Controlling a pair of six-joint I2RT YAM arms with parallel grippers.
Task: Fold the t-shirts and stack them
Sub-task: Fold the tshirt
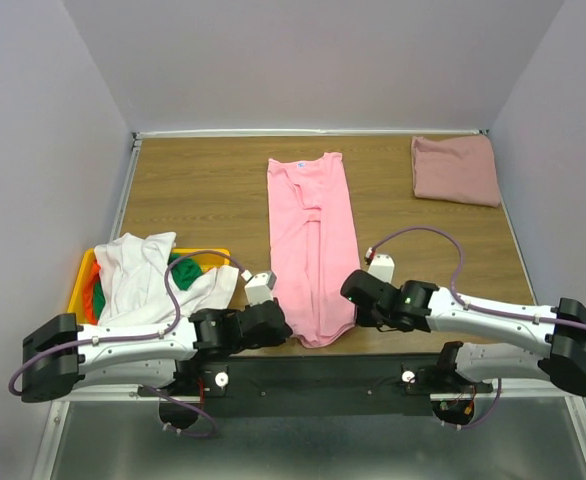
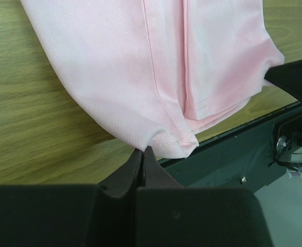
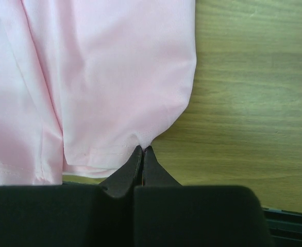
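Shirt status: the bright pink t-shirt [image 1: 313, 240] lies lengthwise down the middle of the counter [image 1: 203, 190], with the neck at the far end and the hem right at the near edge. It's folded in on itself into a narrow strip.

From the top camera you can't really see the grip, since the wrist housings block it. You just see both arms reaching in to the near corners of the shirt, one from each side.

The wrist cams fill that in. The left fingers [image 2: 142, 157] are fully closed with the tips right on the stitched hem at the near left corner. The right fingers [image 3: 142, 157] are also fully closed, and the fabric at the near right corner bunches to a little point where they pinch it. So both have the hem.

The wrist views show mostly pink cloth and wood grain, so only the top view has the rest. A dusty rose t-shirt [image 1: 456, 170] sits folded in the far right corner. A yellow bin [image 1: 77, 285] is at the near left, with a white t-shirt [image 1: 138, 275] draped over it. A green one [image 1: 185, 273] and an orange one [image 1: 94, 292] peek out from underneath.
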